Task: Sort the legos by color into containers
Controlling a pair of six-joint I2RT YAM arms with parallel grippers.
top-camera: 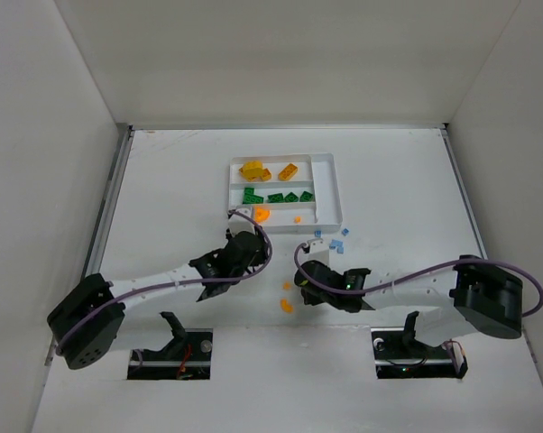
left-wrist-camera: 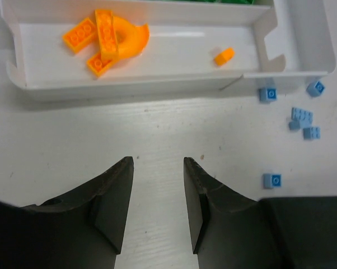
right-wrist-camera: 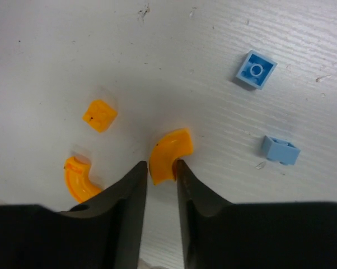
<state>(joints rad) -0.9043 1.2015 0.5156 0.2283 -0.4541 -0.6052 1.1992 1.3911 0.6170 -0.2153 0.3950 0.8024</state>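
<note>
We note a matte white table (top-camera: pixel 163 180) between plain walls (top-camera: pixel 299 54); the glossy tray (top-camera: pixel 326 194) sits toward its far edge. The left gripper (left-wrist-camera: pixel 157 162) gapes empty; the right gripper (right-wrist-camera: pixel 162 164) pinches a smooth orange curved brick (right-wrist-camera: pixel 175 144) mid-table.

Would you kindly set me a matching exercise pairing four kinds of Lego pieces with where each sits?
1. orange curved plastic piece
2. dark green plastic bricks
3. pale blue plastic bricks
4. yellow-amber plastic blocks

A. far slot of the white plastic tray
B. between the right fingers
C. on the white table beside the tray
D. tray's middle slot

Pairs: 1-B, 2-D, 3-C, 4-A.
</note>
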